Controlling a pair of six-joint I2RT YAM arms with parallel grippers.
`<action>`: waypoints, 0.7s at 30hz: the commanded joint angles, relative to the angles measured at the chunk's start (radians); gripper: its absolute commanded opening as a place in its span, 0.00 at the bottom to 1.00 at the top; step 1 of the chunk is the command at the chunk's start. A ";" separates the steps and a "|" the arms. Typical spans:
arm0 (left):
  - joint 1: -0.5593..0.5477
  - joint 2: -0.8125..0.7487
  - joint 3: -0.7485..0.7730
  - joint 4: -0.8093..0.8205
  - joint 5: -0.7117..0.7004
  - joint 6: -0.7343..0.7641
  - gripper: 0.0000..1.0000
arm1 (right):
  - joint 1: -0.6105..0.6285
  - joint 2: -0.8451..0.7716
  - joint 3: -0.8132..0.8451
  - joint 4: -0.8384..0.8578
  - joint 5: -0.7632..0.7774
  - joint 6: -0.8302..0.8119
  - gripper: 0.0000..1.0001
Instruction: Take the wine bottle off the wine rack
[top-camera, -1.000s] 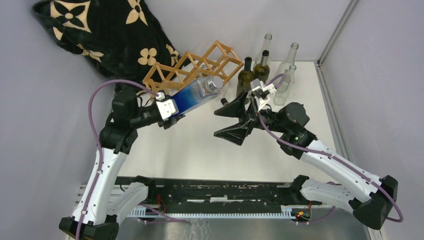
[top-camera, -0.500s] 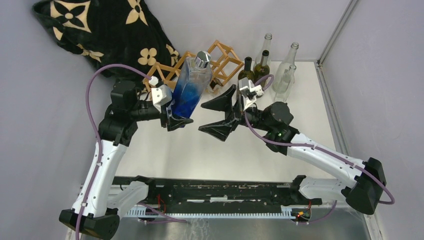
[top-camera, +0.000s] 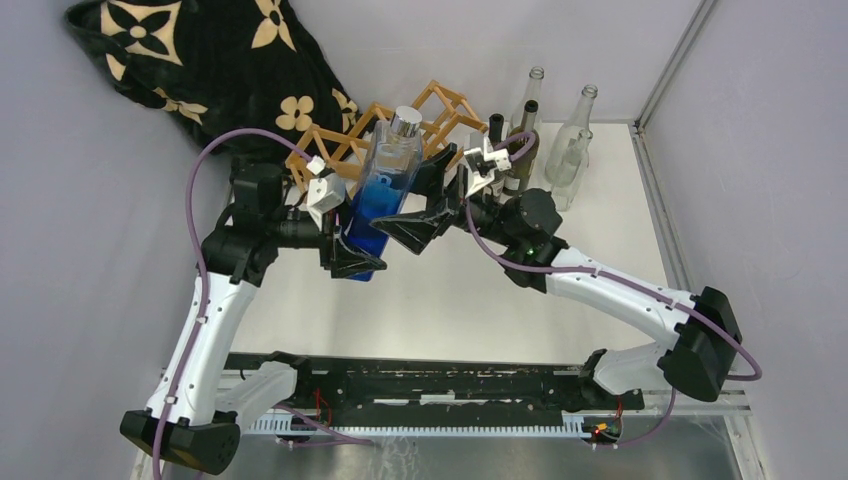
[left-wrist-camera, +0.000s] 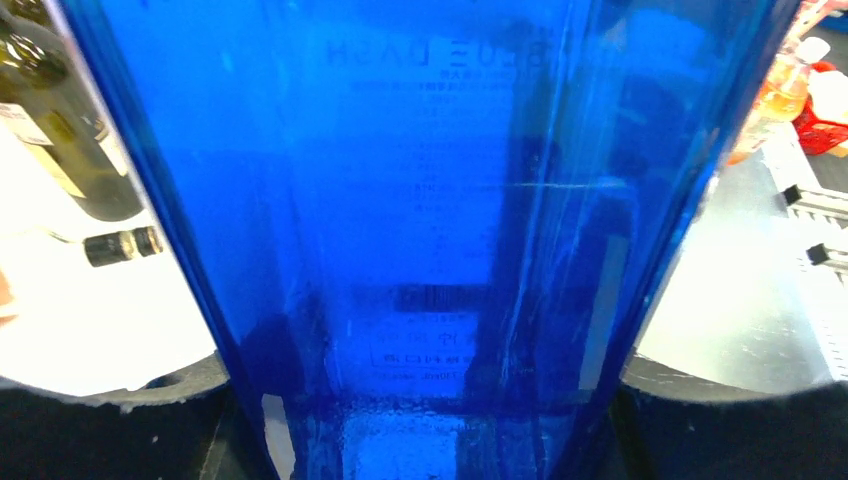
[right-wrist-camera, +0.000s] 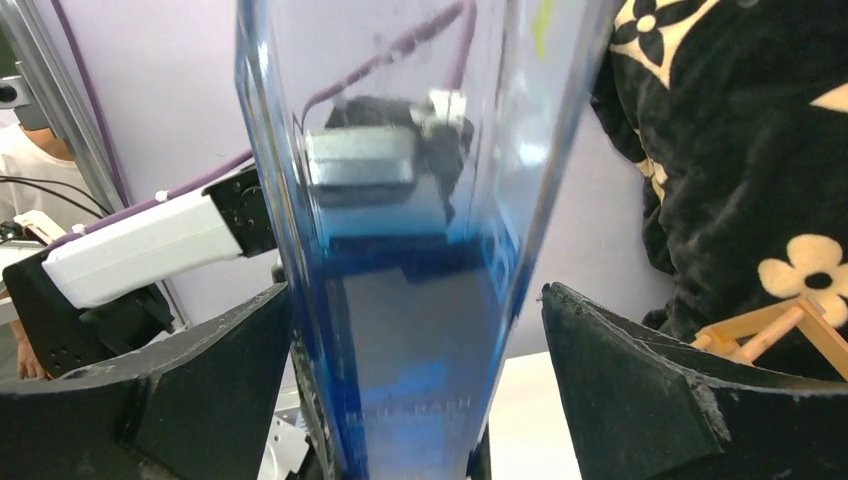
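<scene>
The wine bottle (top-camera: 388, 170) is clear glass shading to deep blue, with a silver cap, and stands nearly upright in the air in front of the wine rack (top-camera: 445, 110), a light wooden lattice. My left gripper (top-camera: 357, 255) is shut on the bottle's lower end; in the left wrist view the blue glass (left-wrist-camera: 420, 200) fills the frame between the black fingers (left-wrist-camera: 100, 420). My right gripper (top-camera: 418, 200) is open and straddles the bottle's middle from the right. In the right wrist view the bottle (right-wrist-camera: 400, 250) lies close to the left finger (right-wrist-camera: 150, 400), with a gap on the right.
Dark green bottles (top-camera: 528, 115) and clear bottles (top-camera: 575, 140) stand at the back right, just behind my right wrist. A black blanket with cream flowers (top-camera: 200, 70) is heaped at the back left beside the rack. Grey walls close in the back and sides.
My left arm swung the bottle from a slant against the rack to nearly upright and drew it nearer. My right arm moved left, so its open jaws now straddle the bottle.
</scene>
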 joint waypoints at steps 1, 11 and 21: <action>-0.002 -0.002 0.077 -0.042 0.124 0.073 0.02 | 0.013 0.034 0.101 0.064 0.008 -0.004 0.98; -0.004 0.026 0.095 -0.197 0.084 0.227 0.22 | 0.014 0.071 0.132 0.077 -0.032 0.047 0.68; -0.003 0.085 0.095 -0.205 -0.473 0.211 1.00 | -0.099 -0.114 -0.011 -0.255 0.184 -0.147 0.00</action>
